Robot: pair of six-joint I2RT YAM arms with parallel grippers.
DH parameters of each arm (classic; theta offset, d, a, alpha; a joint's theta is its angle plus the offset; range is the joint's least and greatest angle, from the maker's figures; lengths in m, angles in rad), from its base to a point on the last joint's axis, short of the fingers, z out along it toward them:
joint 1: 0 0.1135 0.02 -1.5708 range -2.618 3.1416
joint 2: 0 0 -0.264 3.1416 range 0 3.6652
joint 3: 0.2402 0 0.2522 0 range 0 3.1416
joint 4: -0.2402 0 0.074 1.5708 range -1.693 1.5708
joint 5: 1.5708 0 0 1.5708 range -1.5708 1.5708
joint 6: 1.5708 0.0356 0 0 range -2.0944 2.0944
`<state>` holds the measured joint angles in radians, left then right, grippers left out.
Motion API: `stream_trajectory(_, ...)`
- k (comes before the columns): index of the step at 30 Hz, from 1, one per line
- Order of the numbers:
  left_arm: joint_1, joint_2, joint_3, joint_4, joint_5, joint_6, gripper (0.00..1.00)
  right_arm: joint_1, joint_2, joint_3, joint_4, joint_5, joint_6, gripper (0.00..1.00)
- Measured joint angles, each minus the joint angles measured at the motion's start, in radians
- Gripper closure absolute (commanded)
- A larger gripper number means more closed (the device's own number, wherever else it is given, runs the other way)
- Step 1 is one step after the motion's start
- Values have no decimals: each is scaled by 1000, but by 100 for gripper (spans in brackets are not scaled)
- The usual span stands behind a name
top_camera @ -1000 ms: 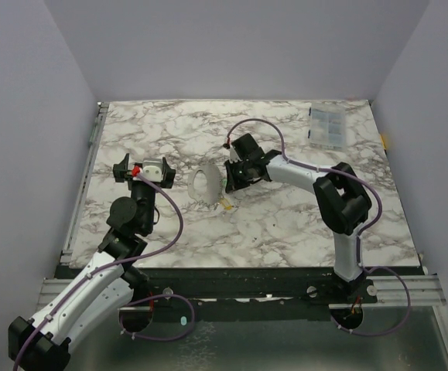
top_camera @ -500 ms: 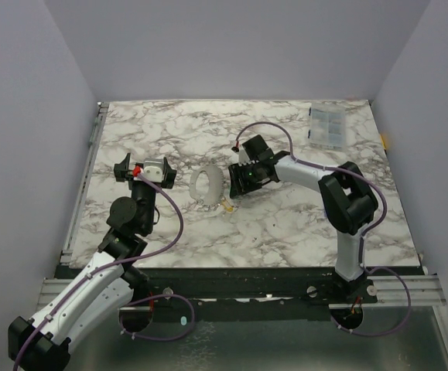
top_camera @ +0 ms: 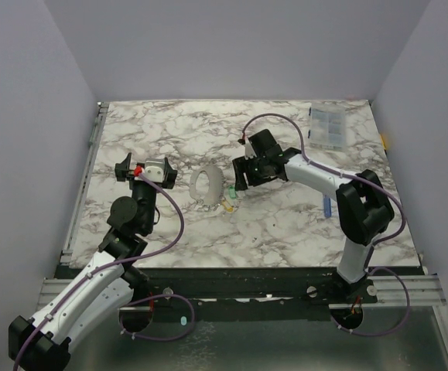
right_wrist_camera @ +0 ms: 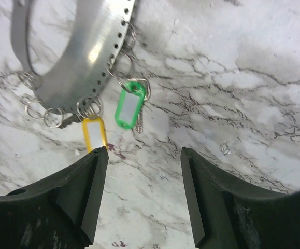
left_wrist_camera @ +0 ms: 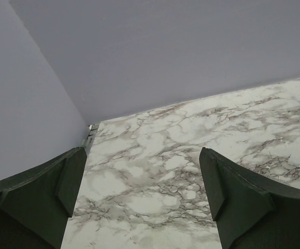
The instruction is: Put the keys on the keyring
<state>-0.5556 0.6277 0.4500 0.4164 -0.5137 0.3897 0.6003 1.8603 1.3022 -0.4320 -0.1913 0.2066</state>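
Visibly, both white-labelled keys (right_wrist_camera: 129, 108) hang on the grey keyring (right_wrist_camera: 94, 51).

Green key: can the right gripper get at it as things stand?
Probably yes. The right gripper is open, and the green key lies flat just ahead of it, beside the keyring, with nothing between.

The right claw (right_wrist_camera: 142, 151) has drawn back from the keyring (top_camera: 208, 186), uncovering the green key (right_wrist_camera: 129, 108) beside it.
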Motion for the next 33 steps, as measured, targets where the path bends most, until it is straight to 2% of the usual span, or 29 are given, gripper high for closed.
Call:
stream_trajectory(4,0,0,0,0,7,1,1,0,-22,2,50,0,2,35)
stream_trajectory(19,0,3,0,-1,17,13,1,47,124,51,171,-13,23,43)
stream_trajectory(29,0,3,0,-1,17,15,1,58,91,-63,251,-103,47,44)
stream_trajectory(33,0,3,0,-1,18,15,1,64,64,-88,249,-130,54,40)
